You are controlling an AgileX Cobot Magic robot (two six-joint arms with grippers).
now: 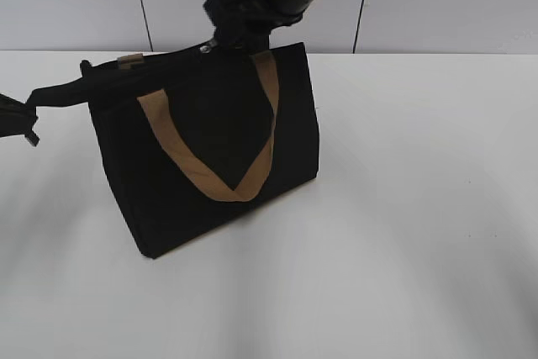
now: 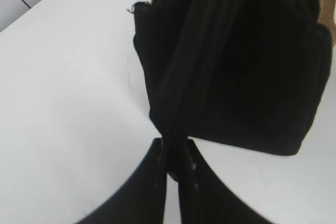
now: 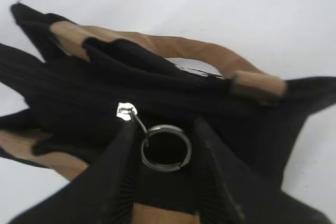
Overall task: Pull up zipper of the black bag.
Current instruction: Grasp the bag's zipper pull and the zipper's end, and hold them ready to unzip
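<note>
White counter (image 1: 403, 233) carries the black bag (image 1: 210, 149), which stands left of centre with a tan strap handle (image 1: 214, 178) on its near face. From the left, the left claw (image 2: 170, 163) pinches the fabric tab at the zipper's (image 2: 197, 85) end. At the bag's top, the right claw (image 3: 165, 148) stands parted around the pull's silvery ring (image 3: 166, 147), whether gripping I cannot tell.

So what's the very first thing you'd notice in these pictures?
The black bag with tan handles, standing mid-table. The left gripper pinches its fabric end tab, pulling it sideways. The right gripper, over the bag's top, has its fingers either side of a shiny ring on the zipper.
</note>
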